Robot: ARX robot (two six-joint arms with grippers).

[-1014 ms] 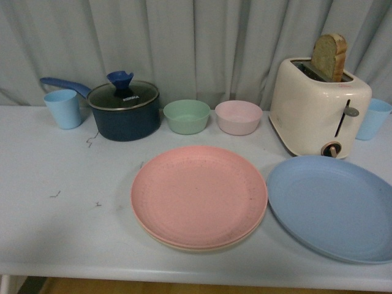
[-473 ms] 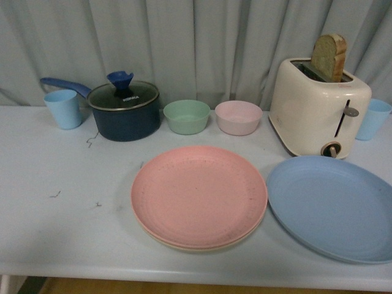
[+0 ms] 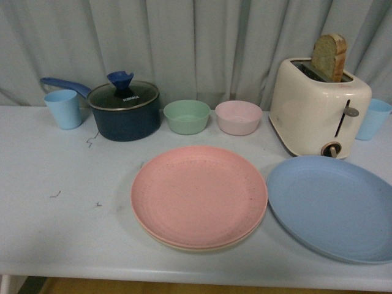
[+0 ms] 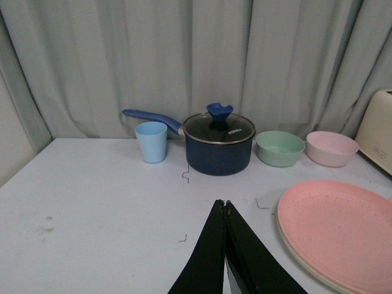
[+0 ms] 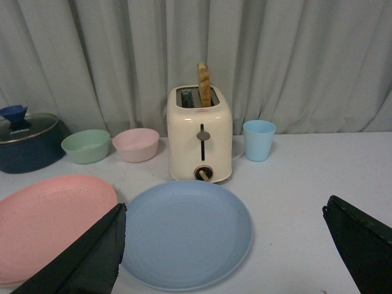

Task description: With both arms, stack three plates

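The pink plate (image 3: 199,195) lies on the beige plate (image 3: 184,247) in the middle of the table; only the beige rim shows. The blue plate (image 3: 334,207) lies flat to their right, beside them. Neither arm shows in the front view. My left gripper (image 4: 224,203) is shut and empty, above bare table left of the pink plate (image 4: 343,229); the beige rim (image 4: 306,269) shows beneath. My right gripper (image 5: 223,211) is open wide and empty, its fingers (image 5: 92,257) standing either side of the blue plate (image 5: 187,233), above it. The pink plate (image 5: 52,223) lies beside.
A cream toaster (image 3: 318,113) with bread stands behind the blue plate. A green bowl (image 3: 186,116), a pink bowl (image 3: 237,117), a dark blue lidded pot (image 3: 122,109) and a light blue cup (image 3: 63,108) line the back. Another blue cup (image 3: 373,118) is far right.
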